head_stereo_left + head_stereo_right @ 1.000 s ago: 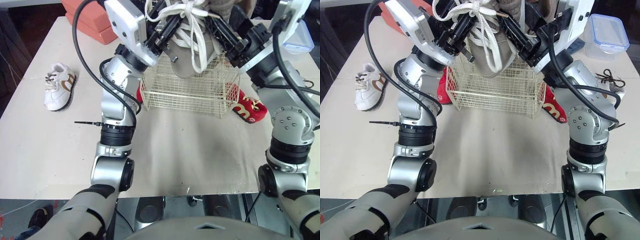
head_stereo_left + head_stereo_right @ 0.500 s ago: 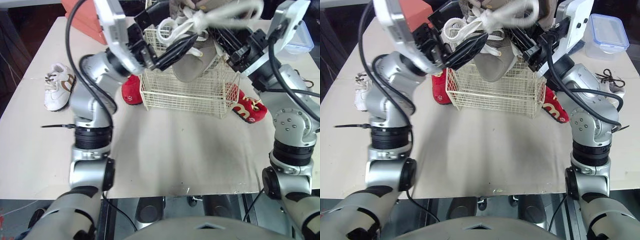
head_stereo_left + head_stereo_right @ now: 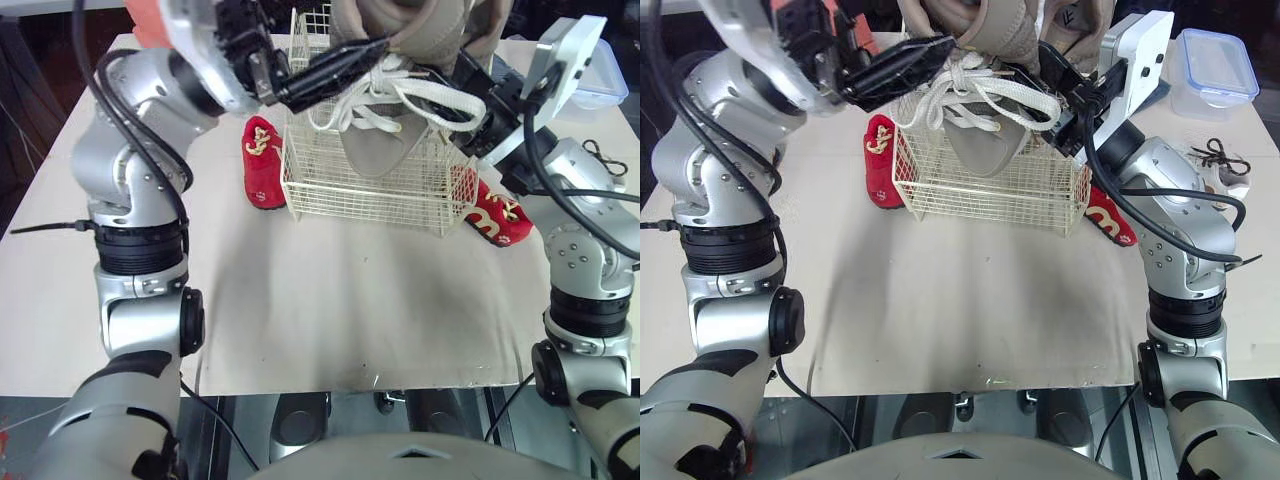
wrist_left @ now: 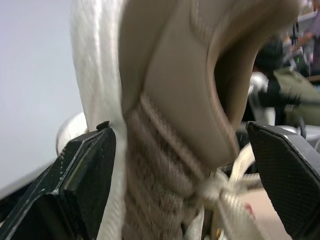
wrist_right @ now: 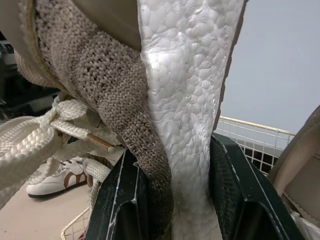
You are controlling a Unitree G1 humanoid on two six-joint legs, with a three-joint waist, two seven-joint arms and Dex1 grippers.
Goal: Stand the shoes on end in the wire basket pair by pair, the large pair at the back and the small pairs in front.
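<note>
The right wrist view shows the right gripper with its jaws clamped on the white foam sole of a beige knit shoe. Past the white laces it also shows a small white-and-brown sneaker lying on the table.

From the head, the beige pair stands upright over the wire basket — one toe down inside it, heels well above the rim. The left gripper points in at the heels from a raised, out-swung elbow; whether its jaws grip, I cannot tell. The right forearm slants in from the right.

A left red slipper and a right red slipper lie beside the basket's ends; the white print on the right one is unreadable.
</note>
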